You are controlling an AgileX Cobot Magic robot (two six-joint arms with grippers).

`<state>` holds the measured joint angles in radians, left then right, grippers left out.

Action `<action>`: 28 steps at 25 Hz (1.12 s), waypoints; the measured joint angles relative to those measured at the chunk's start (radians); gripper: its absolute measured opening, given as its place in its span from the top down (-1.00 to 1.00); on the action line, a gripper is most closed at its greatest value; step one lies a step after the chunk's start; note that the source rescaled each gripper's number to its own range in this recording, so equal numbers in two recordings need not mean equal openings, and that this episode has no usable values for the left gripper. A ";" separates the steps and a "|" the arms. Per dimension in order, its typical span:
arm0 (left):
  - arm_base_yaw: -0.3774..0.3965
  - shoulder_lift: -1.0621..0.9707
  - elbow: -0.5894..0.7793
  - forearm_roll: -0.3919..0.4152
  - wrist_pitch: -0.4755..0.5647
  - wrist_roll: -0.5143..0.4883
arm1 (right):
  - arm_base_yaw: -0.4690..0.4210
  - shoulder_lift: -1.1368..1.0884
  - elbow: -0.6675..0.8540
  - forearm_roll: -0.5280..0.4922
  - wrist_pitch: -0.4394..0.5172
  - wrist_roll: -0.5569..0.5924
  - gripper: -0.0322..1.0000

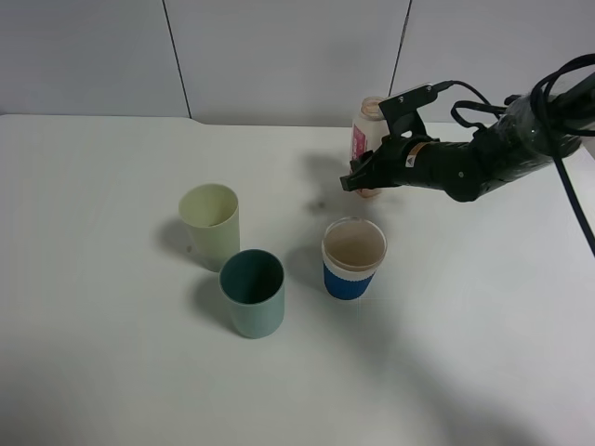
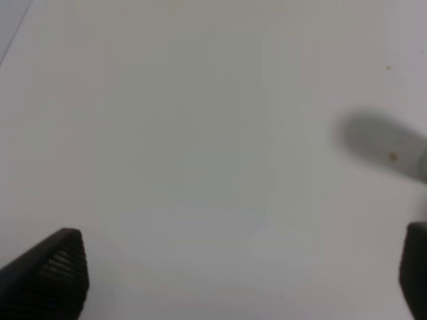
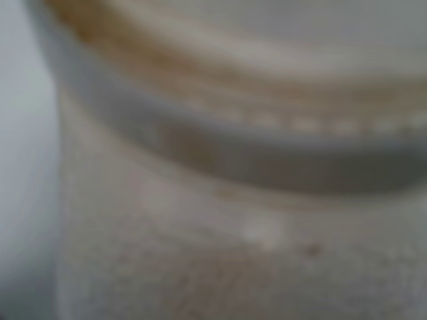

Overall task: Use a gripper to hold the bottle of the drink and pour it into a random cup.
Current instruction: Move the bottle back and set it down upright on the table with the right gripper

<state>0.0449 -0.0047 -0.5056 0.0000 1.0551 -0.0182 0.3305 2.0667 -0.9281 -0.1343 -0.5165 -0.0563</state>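
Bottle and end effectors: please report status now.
Right end effector at ungripped bottle, upright, behind the blue cup. Left end effector open, over bare table. Yellow-green cup unblocked.

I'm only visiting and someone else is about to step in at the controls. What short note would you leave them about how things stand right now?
Right pincer: at but not yet gripping the bottle, which stands upright near the table's far edge. It is not lifted yet.
Left pincer: open, holding nothing, over bare table.
Cups: pale yellow-green cup left of centre, dark teal cup in front of it, blue-sleeved cup nearest the bottle. All upright.
Done: the right pincer is at the bottle.
Left: grip the bottle, carry it over a cup, tilt and pour. No pouring has begun.
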 joint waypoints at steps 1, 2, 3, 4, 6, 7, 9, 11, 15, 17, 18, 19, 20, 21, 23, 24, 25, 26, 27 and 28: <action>0.000 0.000 0.000 0.000 0.000 0.000 | 0.000 0.000 0.000 0.001 -0.002 0.000 0.94; 0.000 0.000 0.000 0.000 0.000 0.000 | 0.000 0.000 0.000 0.001 -0.003 0.000 0.94; 0.000 0.000 0.000 0.000 0.000 0.000 | 0.000 0.000 0.000 0.001 -0.003 0.000 0.94; 0.000 0.000 0.000 0.000 0.000 0.000 | 0.000 0.001 0.000 0.002 -0.004 0.000 0.94; 0.000 0.000 0.000 0.000 0.000 0.000 | 0.000 0.001 0.000 0.002 -0.004 0.000 0.94; 0.000 0.000 0.000 0.000 0.000 0.000 | 0.000 0.001 0.000 0.002 -0.004 0.000 0.94; 0.000 0.000 0.000 0.000 0.000 0.000 | 0.000 0.001 0.000 0.002 -0.004 0.000 0.94; 0.000 0.000 0.000 0.000 0.000 0.000 | 0.000 0.001 0.000 0.003 -0.004 0.000 0.94; 0.000 0.000 0.000 0.000 0.000 0.000 | 0.000 0.001 0.000 0.004 -0.004 0.005 0.74; 0.000 0.000 0.000 0.000 0.000 0.000 | 0.000 0.001 0.000 0.007 -0.002 0.029 0.05; 0.000 0.000 0.000 0.000 0.000 0.000 | 0.000 0.001 0.000 0.007 -0.002 0.039 -0.29; 0.000 0.000 0.000 0.000 0.000 0.000 | 0.000 0.001 0.000 0.007 -0.003 0.046 -0.58; 0.000 0.000 0.000 0.000 0.000 0.000 | 0.000 0.001 0.000 0.007 -0.004 0.049 -0.76; 0.000 0.000 0.000 0.000 0.000 0.000 | 0.000 0.001 0.000 0.007 -0.004 0.050 -0.86; 0.000 0.000 0.000 0.000 0.000 0.000 | 0.000 0.001 0.000 0.007 -0.004 0.056 -0.95; 0.000 0.000 0.000 0.000 0.000 0.000 | 0.000 0.000 0.000 0.007 -0.004 0.056 -0.97; 0.000 0.000 0.000 0.000 0.000 0.000 | 0.000 -0.001 0.000 0.007 -0.004 0.056 -0.98; 0.000 0.000 0.000 0.000 0.000 0.000 | 0.000 -0.004 0.000 0.007 -0.003 0.056 -0.99; 0.000 0.000 0.000 0.000 0.000 0.000 | 0.000 -0.009 0.000 0.007 0.002 0.056 -0.99; 0.000 0.000 0.000 0.000 0.000 0.000 | 0.000 -0.016 0.000 0.007 0.005 0.056 -1.00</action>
<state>0.0449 -0.0047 -0.5056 0.0000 1.0551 -0.0182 0.3305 2.0505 -0.9281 -0.1277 -0.5116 0.0000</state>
